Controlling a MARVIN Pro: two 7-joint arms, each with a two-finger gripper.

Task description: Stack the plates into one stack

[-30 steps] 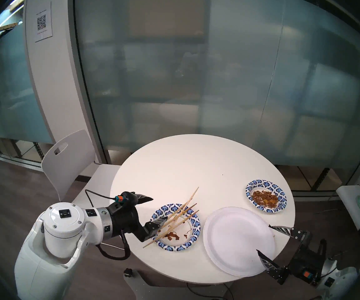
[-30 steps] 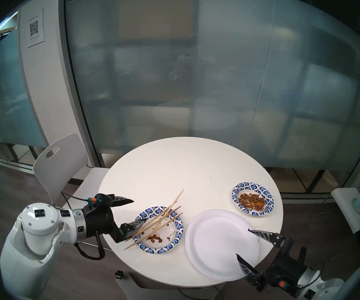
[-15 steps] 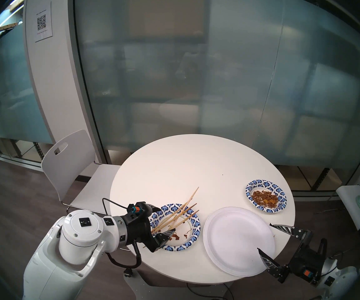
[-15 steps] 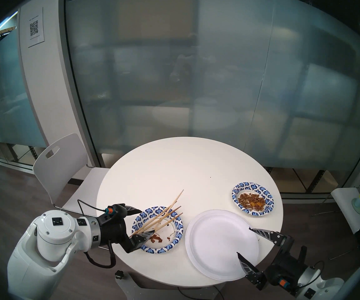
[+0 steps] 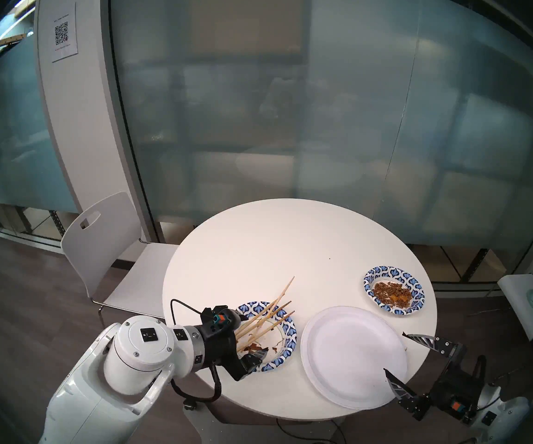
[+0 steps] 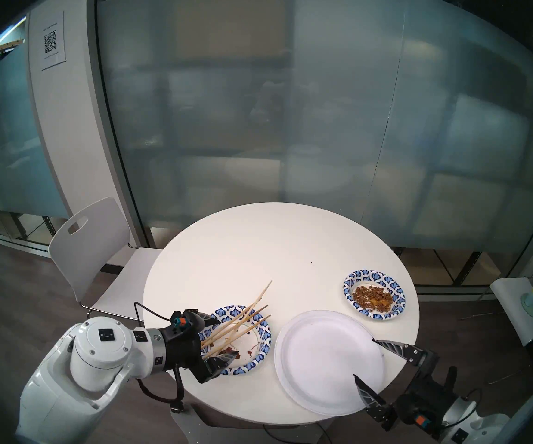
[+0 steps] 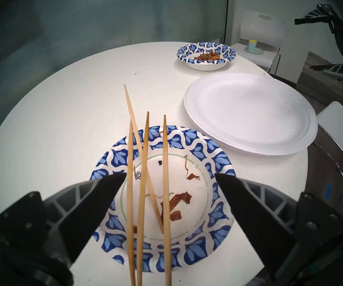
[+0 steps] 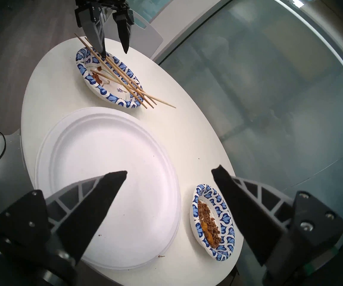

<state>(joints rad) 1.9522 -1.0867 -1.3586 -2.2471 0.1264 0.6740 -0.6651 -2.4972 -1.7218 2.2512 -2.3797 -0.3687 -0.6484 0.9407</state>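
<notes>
The two large white plates (image 7: 249, 114) are already sitting nested at the near right of the tabletop (image 5: 258, 241), though the lower rim is only faintly showing. Two patterned plates are remaining: one with crumbs (image 5: 393, 289) at the far right, and one at the near left (image 7: 207, 155) carrying four chopsticks (image 7: 143, 176) and scraps. The left end effector (image 7: 170, 176) is hovering spread wide over the chopsticks, gripping nothing. The right end effector (image 8: 168, 172) is waiting spread and empty above the white pair. Roughly half is left.
</notes>
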